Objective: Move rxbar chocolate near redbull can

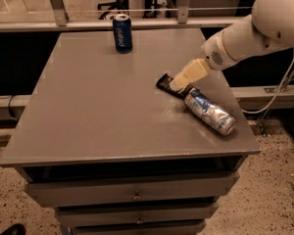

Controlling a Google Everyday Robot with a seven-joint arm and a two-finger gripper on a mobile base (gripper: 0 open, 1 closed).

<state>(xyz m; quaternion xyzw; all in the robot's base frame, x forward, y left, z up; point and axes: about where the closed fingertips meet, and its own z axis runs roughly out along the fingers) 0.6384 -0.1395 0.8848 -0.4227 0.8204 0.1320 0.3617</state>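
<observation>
End effector, perhaps touching one rxbar chocolate

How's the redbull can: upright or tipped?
Tipped: redbull can lies on its side on the table; the tool sits over the rxbar chocolate beside it.

The rxbar chocolate, a flat dark-wrapped bar, lies on the right side of the tabletop, angled, its far end partly covered by the end effector reaching down onto it. The redbull can, silver and blue, lies tipped on its side just beside the bar, pointing toward the tabletop's front right corner.
</observation>
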